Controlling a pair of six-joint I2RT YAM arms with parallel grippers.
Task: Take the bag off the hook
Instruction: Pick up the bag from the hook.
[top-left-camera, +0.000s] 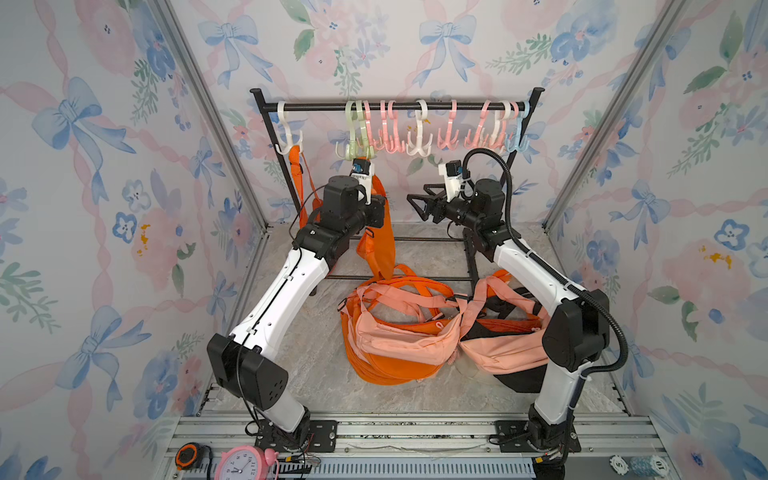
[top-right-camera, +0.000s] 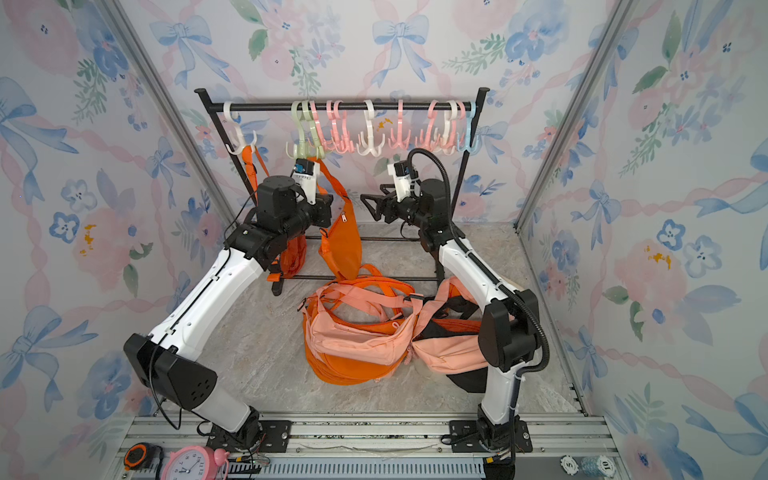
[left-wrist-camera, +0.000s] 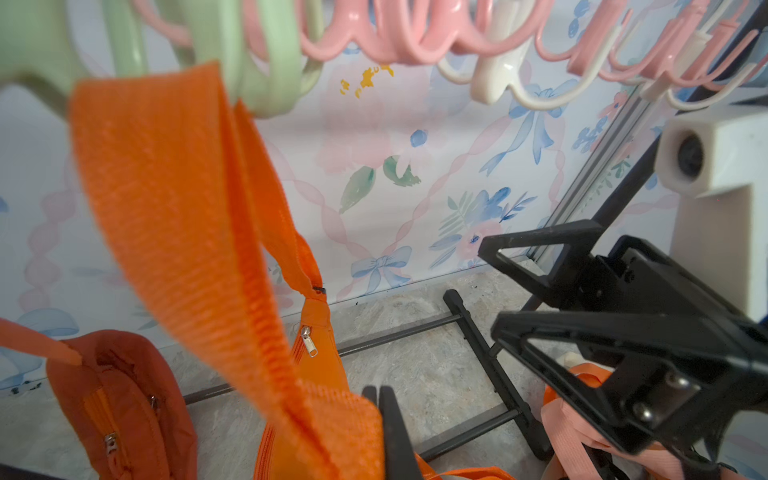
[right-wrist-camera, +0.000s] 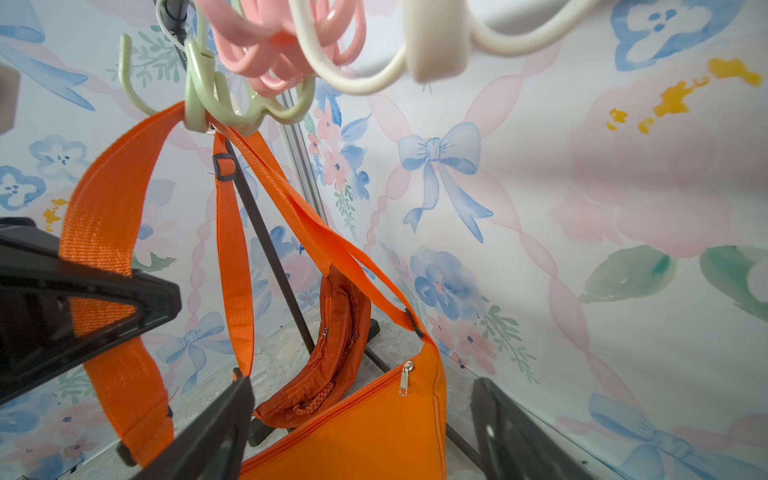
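Both top views hide the tips of the left pincer (left-wrist-camera: 384, 415). The left wrist view shows it clenched on the strap (left-wrist-camera: 174, 208) of the orange bag (right-wrist-camera: 374, 436), looped over the green hook (right-wrist-camera: 199, 104) above that pincer. The right wrist view also shows the bag's zipped body hanging below the left pincer. The right pincer (top-left-camera: 415, 206) is released, apart from the bag. Top views show heaped bags (top-left-camera: 399, 332) on the desk (top-left-camera: 316, 374).

Pink hooks (left-wrist-camera: 365, 37) just beside strap (left-wrist-camera: 166, 187)
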